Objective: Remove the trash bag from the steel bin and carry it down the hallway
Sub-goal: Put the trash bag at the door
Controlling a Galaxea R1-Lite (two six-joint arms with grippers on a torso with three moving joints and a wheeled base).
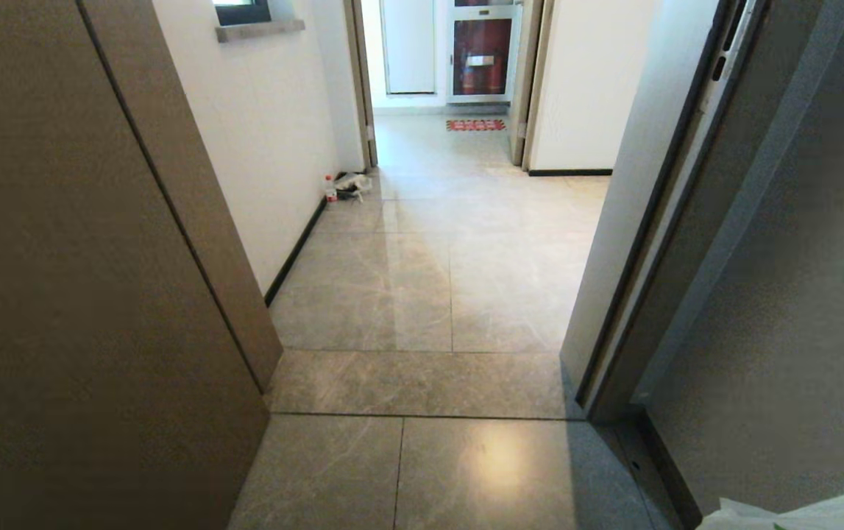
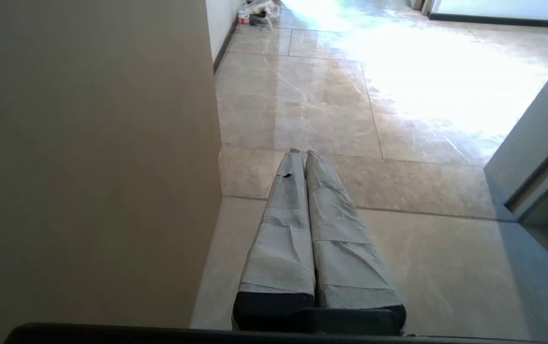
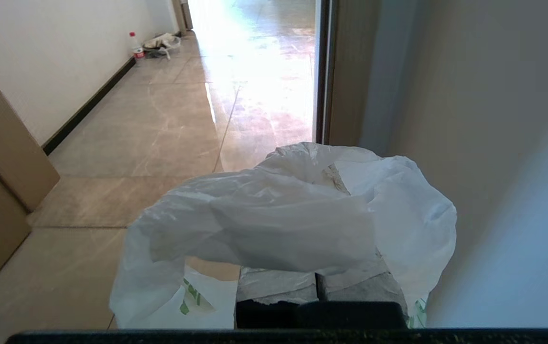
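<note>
Two door panels frame the head view onto the hallway, its glossy marble-look tiles running to a far doorway; litter lies by the dark baseboard. Left wrist view: the left gripper hangs closed, empty, over the tiles. Right wrist view: the right gripper is clamped on the trash bag, draped over it.

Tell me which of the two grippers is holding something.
The right gripper: its shut fingers are draped in the white trash bag. The left gripper is shut too, but holds nothing.
</note>
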